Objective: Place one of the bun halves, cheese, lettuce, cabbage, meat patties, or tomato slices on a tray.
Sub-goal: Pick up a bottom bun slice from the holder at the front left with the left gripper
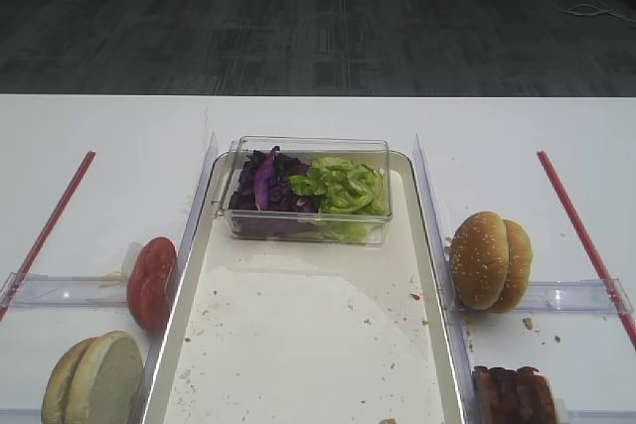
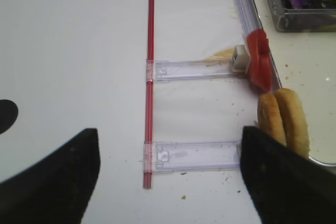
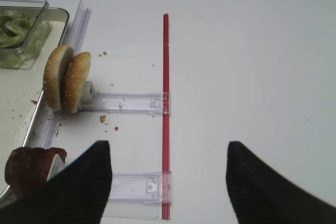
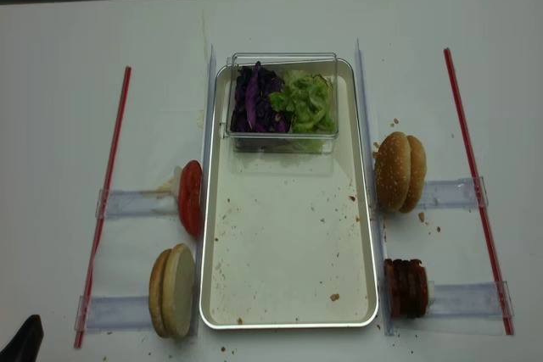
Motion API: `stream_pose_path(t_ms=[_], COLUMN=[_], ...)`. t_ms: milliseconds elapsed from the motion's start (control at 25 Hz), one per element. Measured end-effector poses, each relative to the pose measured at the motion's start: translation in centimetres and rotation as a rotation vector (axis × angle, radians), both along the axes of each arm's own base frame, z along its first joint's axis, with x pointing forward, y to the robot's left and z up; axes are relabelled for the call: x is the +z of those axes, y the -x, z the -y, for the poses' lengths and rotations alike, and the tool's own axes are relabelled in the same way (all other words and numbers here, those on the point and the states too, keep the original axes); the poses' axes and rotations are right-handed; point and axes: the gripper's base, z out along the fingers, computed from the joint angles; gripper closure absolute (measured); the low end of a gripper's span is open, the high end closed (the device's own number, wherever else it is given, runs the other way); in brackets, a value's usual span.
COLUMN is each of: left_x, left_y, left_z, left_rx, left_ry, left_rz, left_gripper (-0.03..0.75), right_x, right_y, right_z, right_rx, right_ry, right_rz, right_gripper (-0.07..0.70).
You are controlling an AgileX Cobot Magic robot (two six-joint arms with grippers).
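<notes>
Nothing but the bin of cabbage and lettuce and some crumbs is on the tray [image 4: 288, 294] floor yet; both arms' jaws are standing wide, holding nothing.

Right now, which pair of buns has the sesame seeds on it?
The sesame buns, golden brown and speckled, stand on edge right of the tray. The bun halves left of it are pale, smooth and unseeded.
</notes>
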Motion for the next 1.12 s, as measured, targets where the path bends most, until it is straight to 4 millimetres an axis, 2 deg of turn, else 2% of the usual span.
stream_pose_path(t_ms=[1120], left_x=[0.00], left_y=[0.00], left_z=[0.00], left_rx=[0.000], left_ry=[0.000], left_rz=[0.000], left_gripper=[0.171], right_x=[0.00], right_y=[0.00], right_z=[0.00], right_rx=[0.000], right_ry=[0.000], right_rz=[0.000], right_gripper=[0.125])
